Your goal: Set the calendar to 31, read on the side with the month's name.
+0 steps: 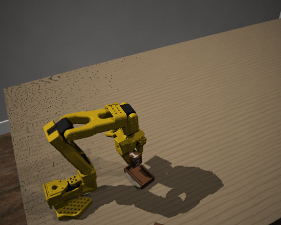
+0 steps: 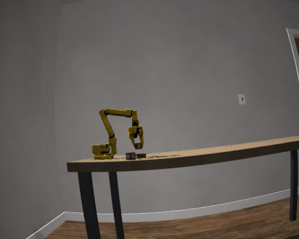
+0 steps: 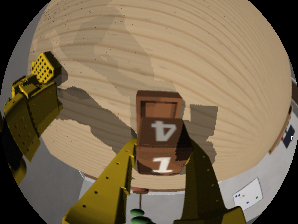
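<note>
My gripper (image 1: 135, 157) (image 2: 138, 147) (image 3: 163, 146) is shut on a dark brown cube (image 1: 135, 159) (image 2: 138, 145) (image 3: 163, 139), held above the tray. The top view shows a 1 on its upper face; the wrist view shows a 4 and a 1. The brown tray (image 1: 148, 182) (image 2: 141, 156) (image 3: 159, 94) lies flat on the table, with a pale marking along its side in the top view. The visible part of its floor is empty. The other cube (image 2: 130, 156) stands outside the tray in the exterior view and shows a 6.
The table (image 1: 204, 92) (image 2: 201, 152) (image 3: 220, 55) carries the arm's base (image 1: 64, 192) to the left of the tray in the top view. A small brown edge (image 1: 158, 224) shows at the bottom of that view. The arm's shadow falls around the tray.
</note>
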Tool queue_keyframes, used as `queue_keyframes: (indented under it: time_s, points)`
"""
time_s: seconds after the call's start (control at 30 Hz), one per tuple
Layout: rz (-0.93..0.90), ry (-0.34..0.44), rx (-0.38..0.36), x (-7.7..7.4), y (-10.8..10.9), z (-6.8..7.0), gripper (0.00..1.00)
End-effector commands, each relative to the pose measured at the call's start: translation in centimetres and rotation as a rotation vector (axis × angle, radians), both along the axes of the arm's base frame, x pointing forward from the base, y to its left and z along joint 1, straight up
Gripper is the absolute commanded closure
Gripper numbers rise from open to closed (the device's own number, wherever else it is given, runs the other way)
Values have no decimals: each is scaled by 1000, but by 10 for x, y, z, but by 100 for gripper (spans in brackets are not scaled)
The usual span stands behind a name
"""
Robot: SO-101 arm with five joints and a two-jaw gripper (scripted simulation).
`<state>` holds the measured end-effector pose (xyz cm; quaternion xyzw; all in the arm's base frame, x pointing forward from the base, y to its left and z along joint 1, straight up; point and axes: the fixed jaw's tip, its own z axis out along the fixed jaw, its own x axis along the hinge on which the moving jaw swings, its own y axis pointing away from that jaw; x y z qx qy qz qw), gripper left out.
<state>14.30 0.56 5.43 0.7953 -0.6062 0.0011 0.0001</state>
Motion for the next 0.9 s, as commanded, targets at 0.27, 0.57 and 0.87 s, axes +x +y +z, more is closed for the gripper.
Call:
queue_keyframes:
  time_s: [0.27, 0.57, 0.87]
  points:
    - [-2, -27, 3, 3, 2, -1, 100]
    - [-2, -27, 3, 3, 2, -6, 100]
    - [-2, -27, 3, 3, 2, -7, 100]
